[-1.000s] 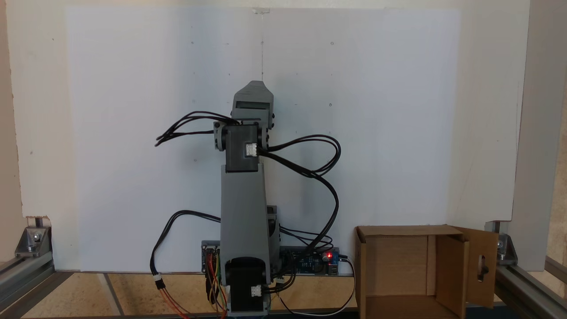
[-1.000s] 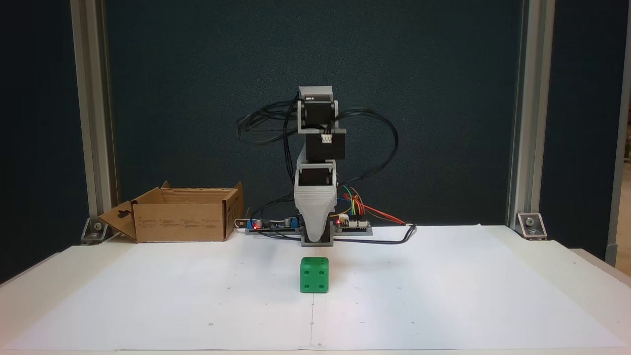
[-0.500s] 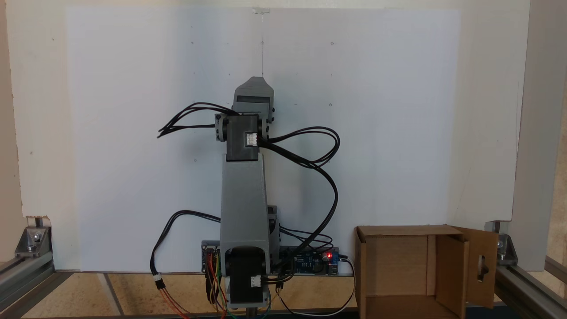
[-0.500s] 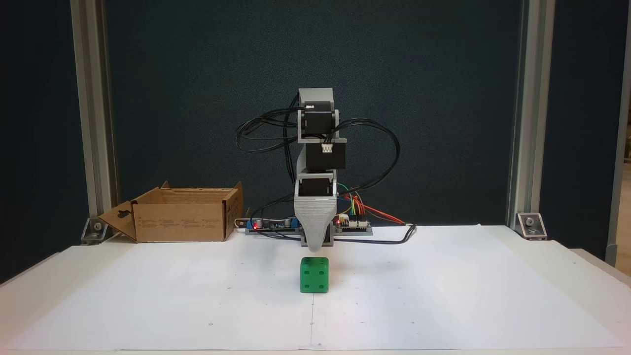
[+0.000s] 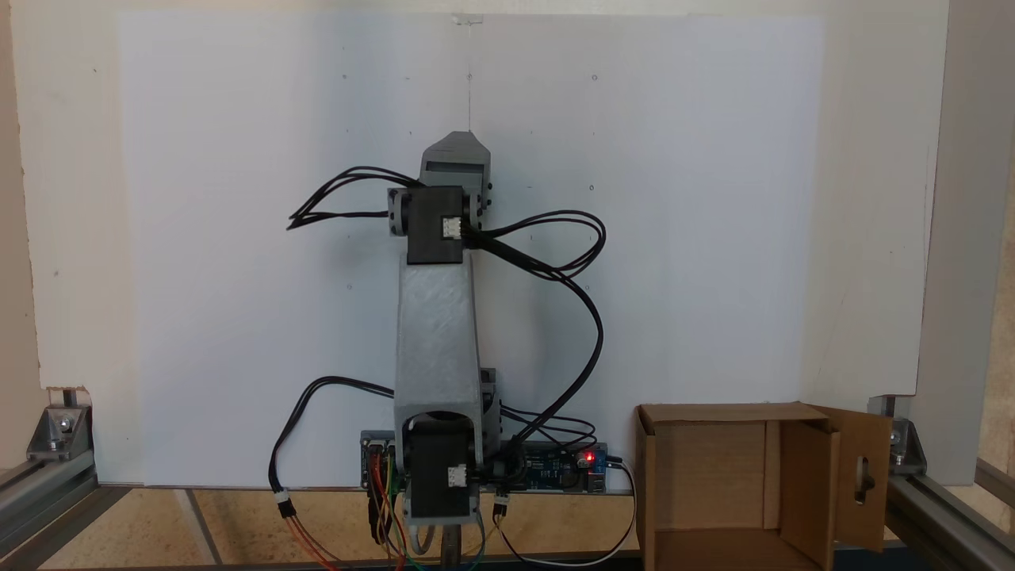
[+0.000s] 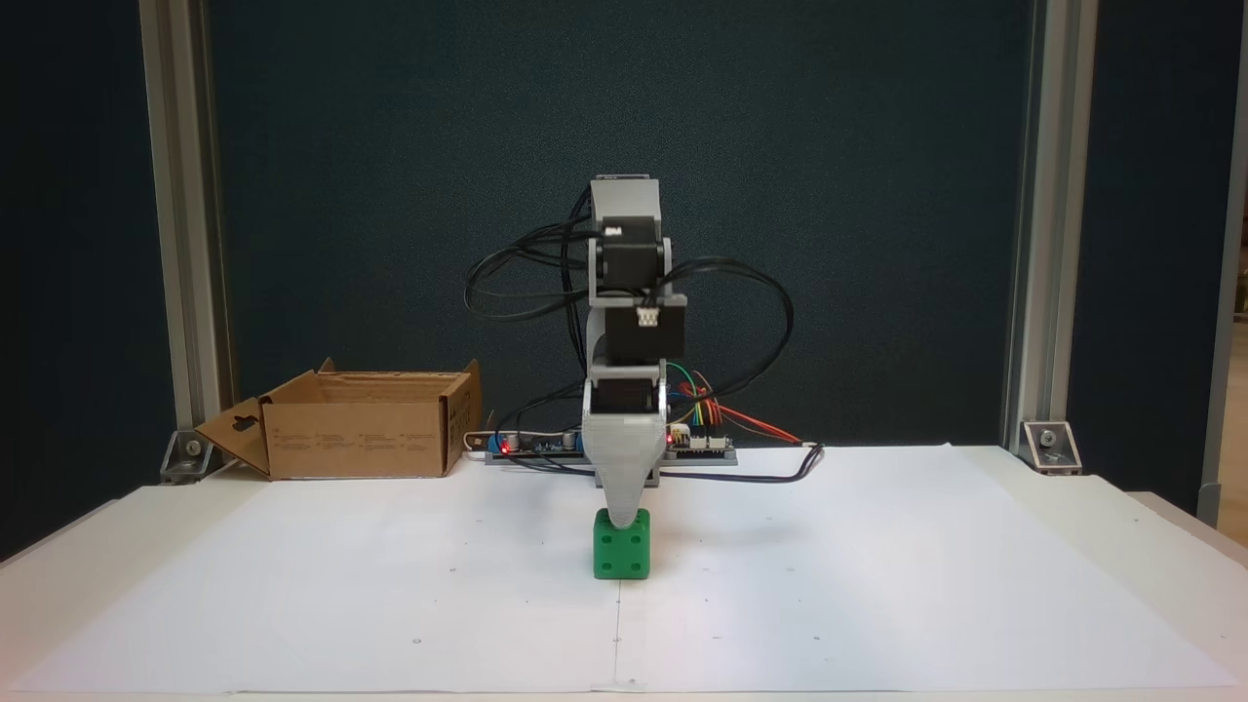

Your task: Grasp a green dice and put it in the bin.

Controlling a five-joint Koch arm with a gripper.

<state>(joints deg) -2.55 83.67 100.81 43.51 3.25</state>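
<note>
Looking straight down from above the arm (image 5: 438, 317), base at bottom edge, also low from the table (image 6: 877, 585) front, facing the arm, both sharing bin (image 5: 729, 484) and paper.

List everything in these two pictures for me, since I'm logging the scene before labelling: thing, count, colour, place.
green dice: one, bright green, on the white sheet directly in front of the arm, under the gripper tip.
bin: one, brown cardboard, flaps open, at the back left of the table in this fixed view; at lower right in the fixed view from above.
white sheet: one, white, covering the table top.
circuit boards: two, with red lights, at the arm's base.
metal frame posts: two, grey, at the table's back corners.
dark backdrop: one, dark blue-green, behind the table.
arm: one, grey and black, with black cables, reaching forward.
gripper: one, grey, pointing down at the dice's top.
</note>
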